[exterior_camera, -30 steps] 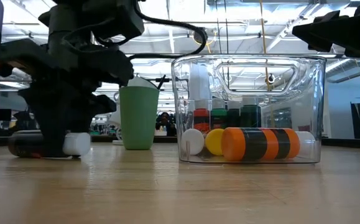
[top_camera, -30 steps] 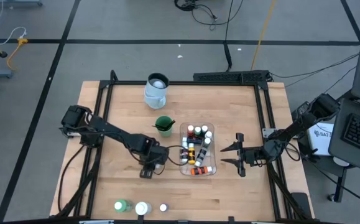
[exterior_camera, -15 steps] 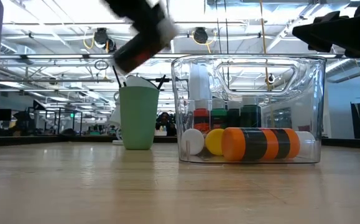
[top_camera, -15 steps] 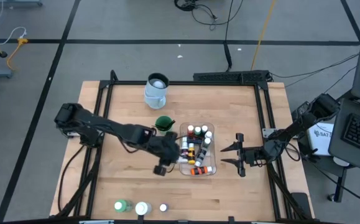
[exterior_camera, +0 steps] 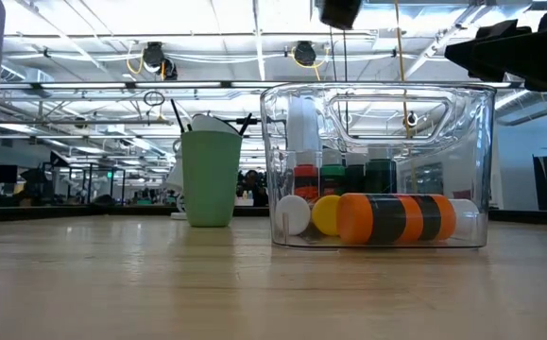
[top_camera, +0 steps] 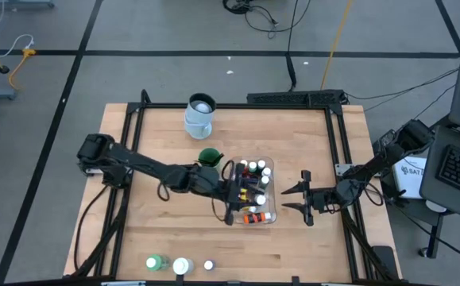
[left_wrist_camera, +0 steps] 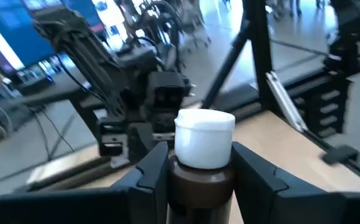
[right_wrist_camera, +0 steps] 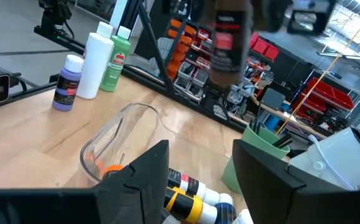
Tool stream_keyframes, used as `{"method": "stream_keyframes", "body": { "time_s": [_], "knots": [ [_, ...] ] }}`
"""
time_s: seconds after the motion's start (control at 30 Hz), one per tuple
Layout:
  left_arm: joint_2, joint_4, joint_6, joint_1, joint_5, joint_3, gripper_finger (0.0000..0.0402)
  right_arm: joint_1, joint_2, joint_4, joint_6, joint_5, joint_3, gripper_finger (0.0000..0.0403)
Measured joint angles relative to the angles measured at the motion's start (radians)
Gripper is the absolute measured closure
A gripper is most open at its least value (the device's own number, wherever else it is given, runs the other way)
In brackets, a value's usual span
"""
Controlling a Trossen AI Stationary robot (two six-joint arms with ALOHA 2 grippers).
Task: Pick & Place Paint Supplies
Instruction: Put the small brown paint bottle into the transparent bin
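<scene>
Left gripper [top_camera: 231, 208] jaws clamped small brown white-capped paint bottle [left_wrist_camera: 199, 155] above clear rectangular plastic tub [top_camera: 253, 191], likely for drop-in. Right gripper [top_camera: 303, 199] jaws open, waiting beside tub.

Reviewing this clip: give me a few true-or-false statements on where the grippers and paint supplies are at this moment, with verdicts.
1. The left gripper holds a brown white-capped paint bottle. True.
2. The clear tub is empty. False: it holds many small paint bottles.
3. The right gripper holds a brush. False: it waits open and empty beside the tub.
4. Three bottles stand at the table's near edge. True.
5. The green cup lies tipped over. False: it stands upright beside the tub.
</scene>
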Motion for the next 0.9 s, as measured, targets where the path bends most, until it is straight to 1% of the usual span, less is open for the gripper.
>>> {"method": "stream_keyframes", "body": {
  "time_s": [0.17, 0.23, 0.37, 0.47, 0.63, 0.73, 0.8, 0.9],
  "knots": [
    [0.106, 0.254, -0.012, 0.024, 0.003, -0.036, 0.0277, 0.000, 0.000, 0.000, 0.000, 0.000, 0.000, 0.0234],
    [0.157, 0.314, -0.012, 0.030, 0.003, -0.046, 0.0277, 0.000, 0.000, 0.000, 0.000, 0.000, 0.000, 0.0234],
    [0.255, 0.415, -0.053, 0.045, -0.039, -0.052, 0.0277, 0.000, 0.000, 0.000, 0.000, 0.000, 0.000, 0.0234],
    [0.307, 0.476, -0.051, 0.059, -0.069, -0.052, 0.0277, 0.000, 0.000, -0.001, 0.000, 0.000, 0.000, 0.0234],
    [0.342, 0.531, -0.108, 0.073, -0.171, -0.054, 0.0277, 0.000, 0.000, -0.001, 0.000, 0.000, 0.000, 0.0234],
    [0.356, 0.567, -0.118, 0.078, -0.202, -0.084, 0.0277, 0.000, 0.000, -0.003, 0.000, 0.000, 0.000, 0.0234],
    [0.356, 0.632, -0.120, 0.080, -0.205, -0.127, 0.0277, 0.000, 0.000, -0.009, 0.000, 0.000, 0.000, 0.0234],
    [0.353, 0.787, -0.122, 0.080, -0.206, -0.202, 0.0277, 0.000, 0.000, -0.012, 0.000, 0.000, 0.000, 0.0234]
  ]
}}
